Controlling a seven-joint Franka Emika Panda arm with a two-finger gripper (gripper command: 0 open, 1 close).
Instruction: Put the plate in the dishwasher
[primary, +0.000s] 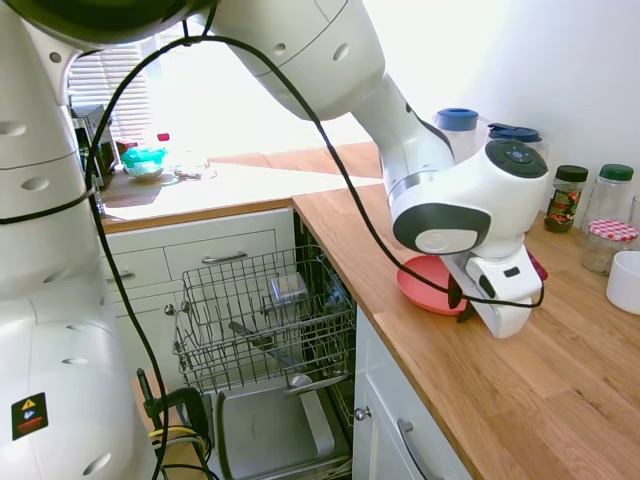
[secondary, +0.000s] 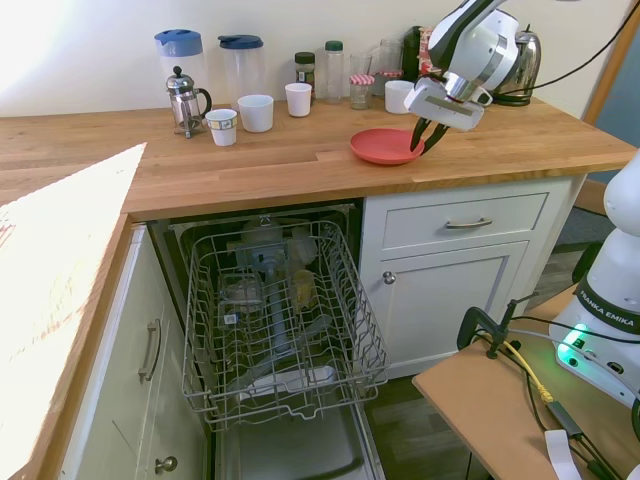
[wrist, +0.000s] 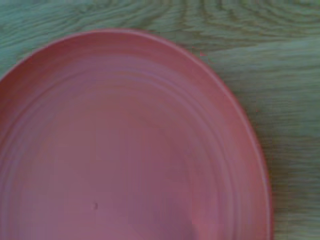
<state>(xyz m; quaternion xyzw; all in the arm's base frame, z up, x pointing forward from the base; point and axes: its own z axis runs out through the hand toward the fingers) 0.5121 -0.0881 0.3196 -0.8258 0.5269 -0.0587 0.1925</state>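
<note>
The coral-pink plate (secondary: 383, 146) (primary: 422, 284) (wrist: 125, 150) lies on the wooden counter near its front edge, above the white drawer. My gripper (secondary: 427, 138) (primary: 460, 302) is at the plate's right rim in the second exterior view, its fingers drawn together on that rim. The plate is not lifted off the wood. The dishwasher (secondary: 280, 320) (primary: 262, 320) stands open below and to the left of the plate. Its grey wire rack is pulled out over the lowered door and holds several items.
White mugs (secondary: 256, 112), a French press (secondary: 183, 100), two blue-lidded pitchers (secondary: 240, 62) and jars (secondary: 333, 72) line the back of the counter. A kettle (secondary: 524, 62) stands behind the gripper. In the first exterior view a white cup (primary: 626, 282) and jars (primary: 608, 244) sit beyond the plate.
</note>
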